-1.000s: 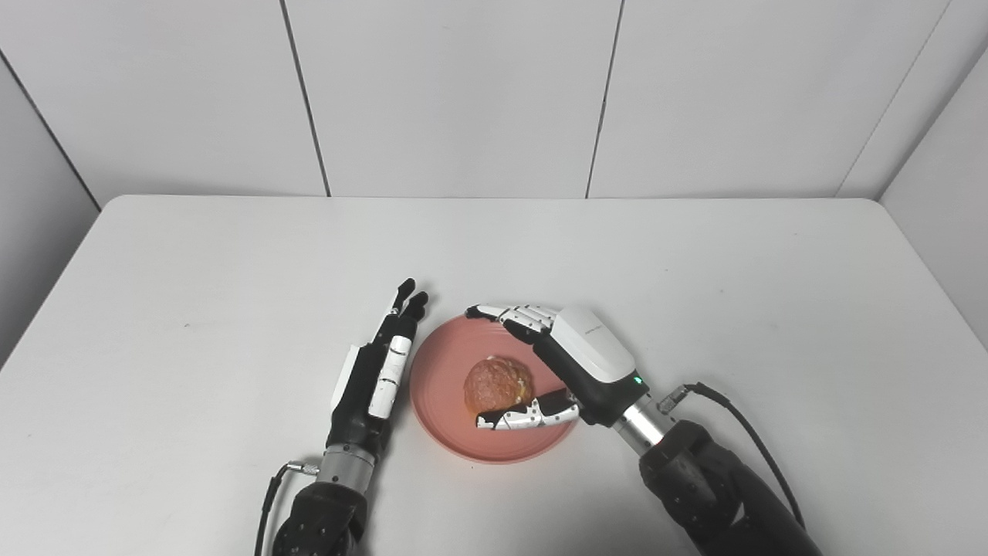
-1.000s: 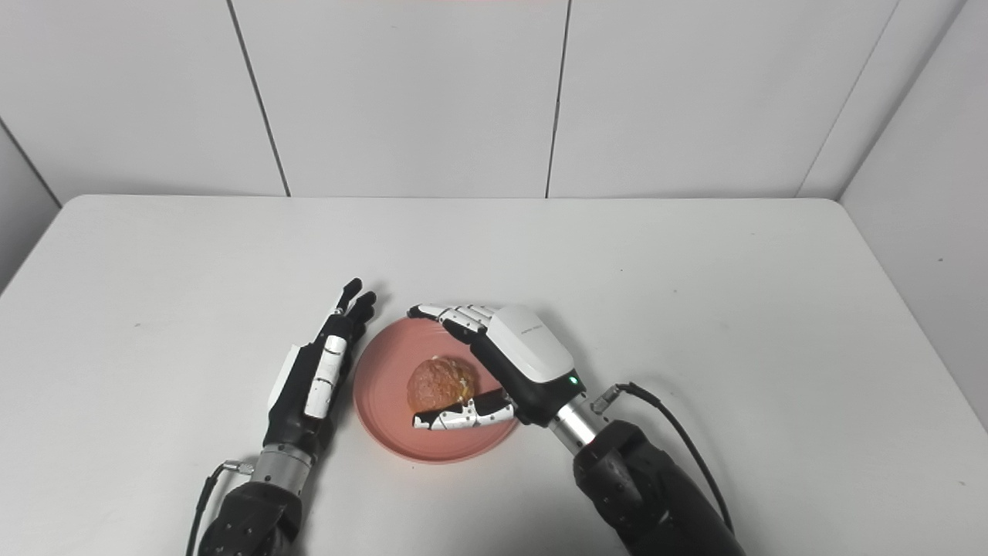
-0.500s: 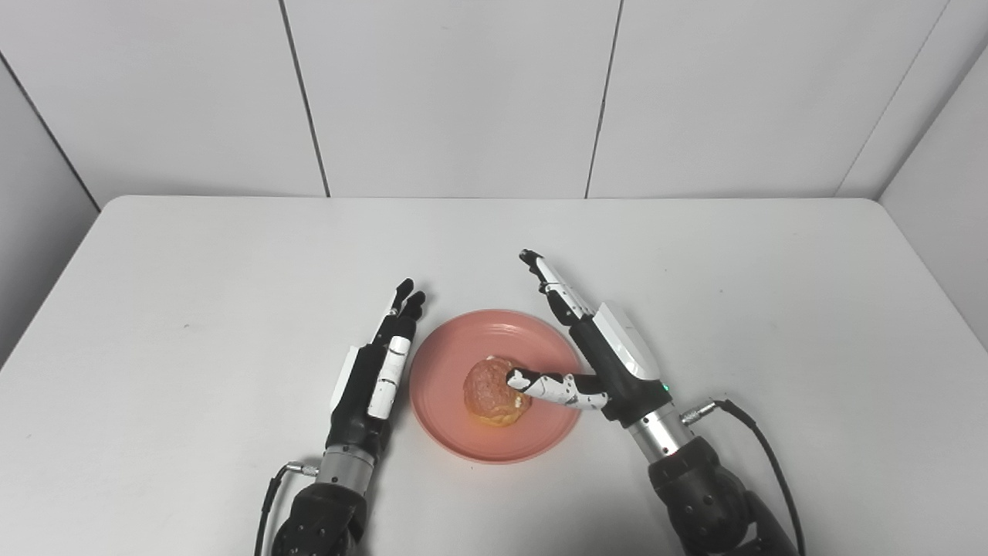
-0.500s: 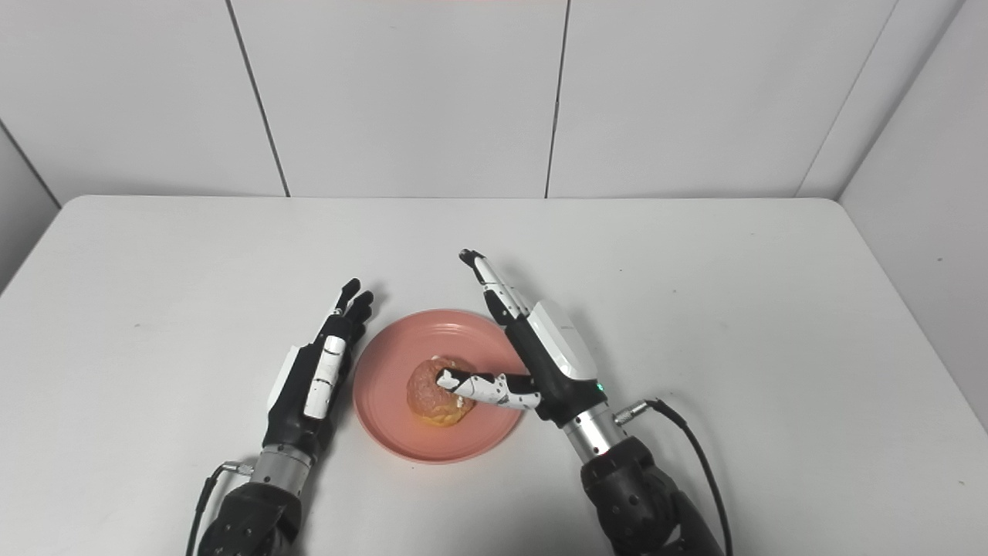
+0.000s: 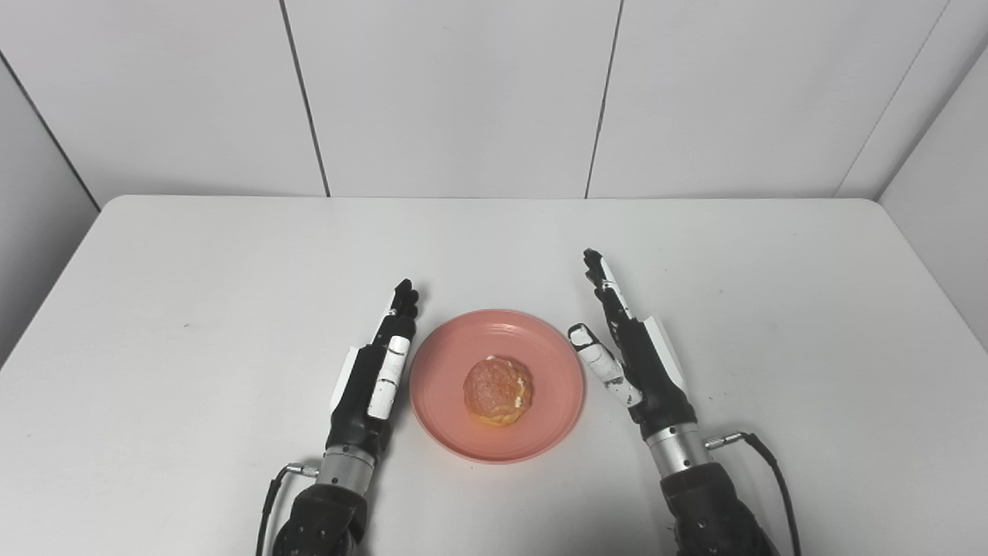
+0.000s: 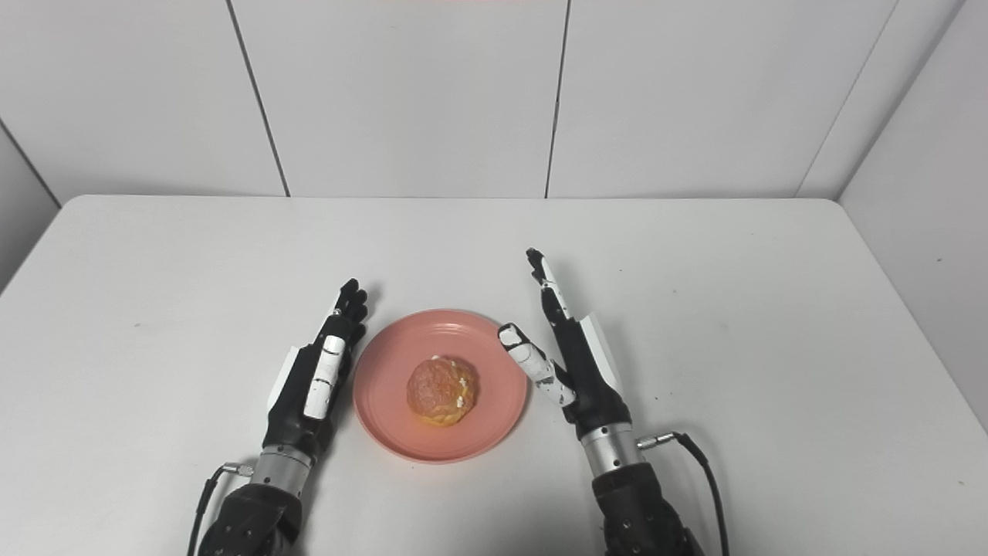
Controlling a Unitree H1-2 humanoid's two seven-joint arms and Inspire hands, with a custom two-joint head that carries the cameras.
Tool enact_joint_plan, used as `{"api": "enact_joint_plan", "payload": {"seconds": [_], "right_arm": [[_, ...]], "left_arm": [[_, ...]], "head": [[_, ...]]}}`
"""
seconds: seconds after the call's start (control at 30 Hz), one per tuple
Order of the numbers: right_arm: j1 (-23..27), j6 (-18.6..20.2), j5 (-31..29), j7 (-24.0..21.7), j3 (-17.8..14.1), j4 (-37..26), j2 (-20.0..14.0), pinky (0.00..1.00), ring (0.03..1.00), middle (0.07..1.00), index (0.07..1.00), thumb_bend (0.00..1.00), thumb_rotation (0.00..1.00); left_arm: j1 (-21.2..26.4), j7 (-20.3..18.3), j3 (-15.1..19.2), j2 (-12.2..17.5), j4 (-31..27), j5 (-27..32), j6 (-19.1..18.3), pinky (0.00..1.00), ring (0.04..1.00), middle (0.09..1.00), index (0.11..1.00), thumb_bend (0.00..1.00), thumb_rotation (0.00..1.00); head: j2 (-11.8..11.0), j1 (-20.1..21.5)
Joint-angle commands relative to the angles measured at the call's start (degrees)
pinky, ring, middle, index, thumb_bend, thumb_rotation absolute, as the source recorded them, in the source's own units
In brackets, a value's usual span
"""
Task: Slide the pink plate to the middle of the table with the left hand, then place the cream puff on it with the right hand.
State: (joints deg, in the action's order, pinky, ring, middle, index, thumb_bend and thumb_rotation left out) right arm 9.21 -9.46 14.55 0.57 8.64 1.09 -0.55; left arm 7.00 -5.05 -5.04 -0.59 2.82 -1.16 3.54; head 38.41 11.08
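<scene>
White table, panelled wall behind. Pink plate sits mid-width, nearer the front edge, puff at its centre. Left hand just beside plate's left rim, fingers straight, empty. Right hand just off the right rim, fingers extended, thumb apart, empty.

Smooth, softly glossy pink plate; rough, crusty cream puff; matt white desk; hard black-and-white plastic hands, metal wrists
</scene>
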Motion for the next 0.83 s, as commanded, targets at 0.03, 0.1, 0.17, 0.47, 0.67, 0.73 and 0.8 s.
{"api": "enact_joint_plan", "payload": {"seconds": [0.03, 0.1, 0.17, 0.47, 0.67, 0.73, 0.8], "right_arm": [[0.1, 0.68, -2.76, -0.28, -0.83, -2.75, 0.91, 1.0, 1.0, 1.0, 1.0, 0.56, 1.0], [-0.41, 1.95, -4.64, -0.42, -1.29, -3.25, 1.64, 1.0, 1.0, 1.0, 1.0, 0.55, 1.0], [-1.04, 3.66, -6.52, -0.39, -1.78, -3.87, 2.59, 1.0, 1.0, 1.0, 1.0, 0.55, 1.0], [-1.94, 5.96, -11.12, -0.68, -2.76, -3.37, 4.69, 1.0, 1.0, 1.0, 1.0, 0.54, 1.0], [-1.88, 8.27, -16.3, -2.05, -3.52, -2.89, 5.36, 1.0, 1.0, 1.0, 1.0, 0.57, 0.99], [-1.64, 6.82, -16.04, -2.26, -3.36, -1.84, 5.03, 1.0, 1.0, 1.0, 1.0, 0.57, 1.0], [-1.41, 6.36, -16.04, -2.55, -3.3, -1.05, 4.83, 1.0, 1.0, 1.0, 1.0, 0.58, 1.0]], "left_arm": [[-1.25, 0.57, -0.07, -0.7, 0.57, 0.09, 1.27, 1.0, 1.0, 1.0, 1.0, 0.59, 1.0], [-1.36, 1.12, 0.11, -1.01, 0.84, -0.14, 2.29, 1.0, 1.0, 1.0, 1.0, 0.58, 1.0], [-1.59, 1.52, 0.26, -1.28, 1.0, -0.18, 3.09, 1.0, 1.0, 1.0, 1.0, 0.57, 1.0], [-1.18, 2.46, 1.04, -2.16, 3.75, 0.7, 7.34, 1.0, 1.0, 1.0, 1.0, 0.59, 1.0], [-1.57, 2.34, 1.05, -2.0, 3.6, 0.62, 7.42, 1.0, 1.0, 1.0, 1.0, 0.61, 1.0], [-1.67, 2.57, 1.22, -2.27, 3.25, 0.88, 7.35, 1.0, 1.0, 1.0, 1.0, 0.6, 1.0], [-1.8, 2.36, 1.15, -2.19, 2.98, 1.03, 7.16, 1.0, 1.0, 1.0, 1.0, 0.59, 1.0]], "head": [[-0.08, -0.21], [-0.02, -0.34], [0.05, -0.6], [-0.09, -0.81], [0.03, -1.13], [0.08, -1.07], [0.02, -0.97]]}}
